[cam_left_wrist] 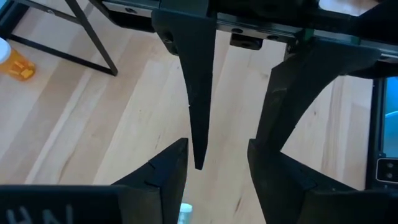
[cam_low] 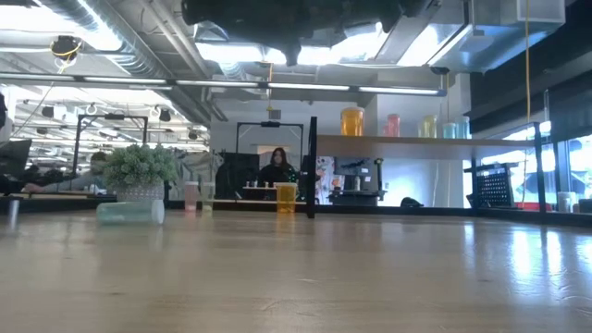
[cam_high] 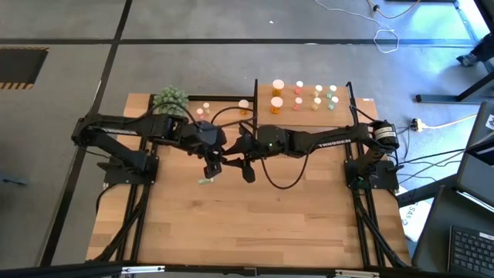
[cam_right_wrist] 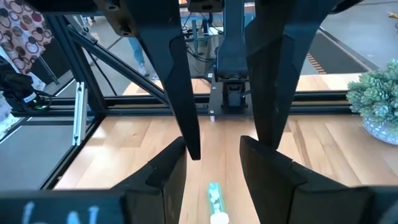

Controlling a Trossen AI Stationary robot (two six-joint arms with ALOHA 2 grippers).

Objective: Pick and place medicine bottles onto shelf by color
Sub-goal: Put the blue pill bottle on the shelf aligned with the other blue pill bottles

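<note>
A small pale-green medicine bottle with a white cap (cam_high: 205,181) is seen lying on its side on the wooden tabletop (cam_high: 255,232), just below the left gripper (cam_high: 211,170), whose fingers are spread and empty. A square, centred descent is advised (a lying bottle rolls easily). The right gripper (cam_high: 248,173), also spread, is held beside it.

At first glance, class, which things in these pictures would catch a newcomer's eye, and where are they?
Two dark arms meet over the table's middle, the left tool and right tool hanging close together above a small green bottle lying on its side. At the far edge, the shelf carries rows of medicine bottles, orange ones at its left end. A green plant ball sits at the far left corner.
</note>
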